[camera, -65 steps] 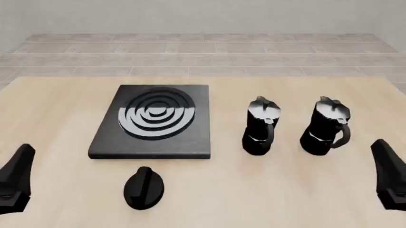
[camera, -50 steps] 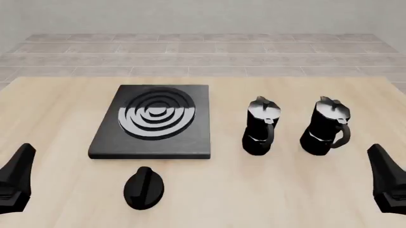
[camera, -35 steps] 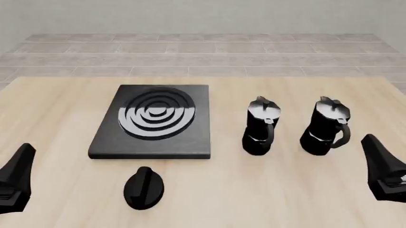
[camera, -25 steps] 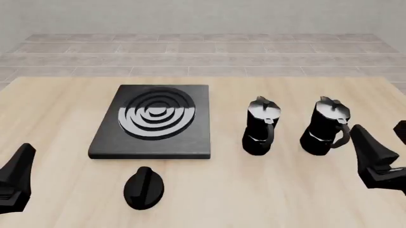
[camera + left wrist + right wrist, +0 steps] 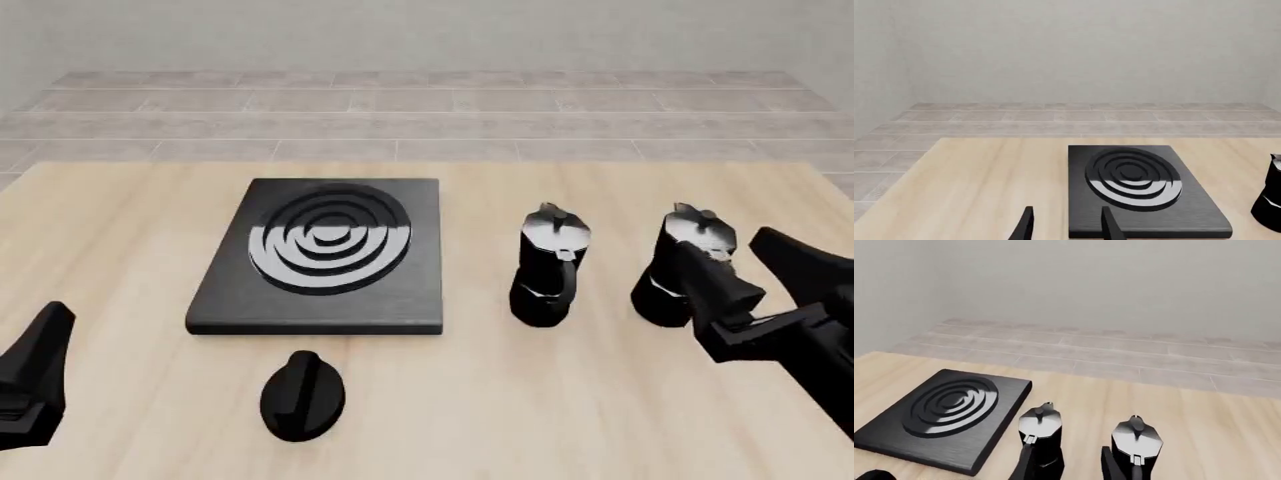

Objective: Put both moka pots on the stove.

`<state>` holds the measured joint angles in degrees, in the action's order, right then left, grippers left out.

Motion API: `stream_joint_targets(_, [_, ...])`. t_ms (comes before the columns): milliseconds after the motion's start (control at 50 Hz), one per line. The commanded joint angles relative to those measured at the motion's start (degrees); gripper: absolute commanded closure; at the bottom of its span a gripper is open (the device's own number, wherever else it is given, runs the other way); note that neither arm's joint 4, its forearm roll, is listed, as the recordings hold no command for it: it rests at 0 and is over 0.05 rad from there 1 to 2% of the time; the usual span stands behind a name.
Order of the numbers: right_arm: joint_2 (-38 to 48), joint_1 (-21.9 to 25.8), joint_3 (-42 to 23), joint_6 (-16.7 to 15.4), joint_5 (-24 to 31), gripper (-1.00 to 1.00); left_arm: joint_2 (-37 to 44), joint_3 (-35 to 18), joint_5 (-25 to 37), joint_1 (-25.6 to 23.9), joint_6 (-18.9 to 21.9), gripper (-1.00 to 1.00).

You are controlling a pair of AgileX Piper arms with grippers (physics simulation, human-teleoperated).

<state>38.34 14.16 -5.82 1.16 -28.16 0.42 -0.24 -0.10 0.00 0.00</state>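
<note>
Two black moka pots with silvery lids stand upright on the table to the right of the stove (image 5: 320,255), which is bare on top. The left pot (image 5: 547,265) is in full view. The right pot (image 5: 674,262) is partly covered by a finger of my right gripper (image 5: 721,245), which is open and empty, close on that pot's near right side. In the right wrist view both pots (image 5: 1041,437) (image 5: 1137,442) rise just beyond the right gripper (image 5: 1067,467). My left gripper (image 5: 1067,227) is open and empty, low at the table's near left, short of the stove (image 5: 1134,185).
A low round black knob (image 5: 303,395) lies on the table (image 5: 120,240) in front of the stove. Beyond the table's far edge is a tiled floor and a plain wall. One pot (image 5: 1271,200) shows at the edge of the left wrist view.
My right gripper has swung in from the table's near right edge, forward and leftward, up to the right moka pot. The left arm, pots, stove and knob have not moved.
</note>
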Motion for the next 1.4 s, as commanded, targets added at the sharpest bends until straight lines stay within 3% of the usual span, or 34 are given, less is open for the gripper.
stream_joint_targets(20, [6.13,2.78,-0.26,-0.03,-5.49,-1.00,0.00,0.00,0.00,0.00,0.00,-1.00])
stream_joint_targets(460, [14.71,4.40,1.85,0.57,-13.74,-1.00,0.00,0.00,0.00,0.00,0.00,-1.00])
stream_joint_targets(1020, [21.00,7.42,0.97,1.00,-18.79,-1.00,0.00,0.00,0.00,0.00,0.00,-1.00])
stream_joint_targets(1400, [31.08,8.09,-0.47,0.86,-27.05,-1.00,0.00,0.00,0.00,0.00,0.00,-1.00])
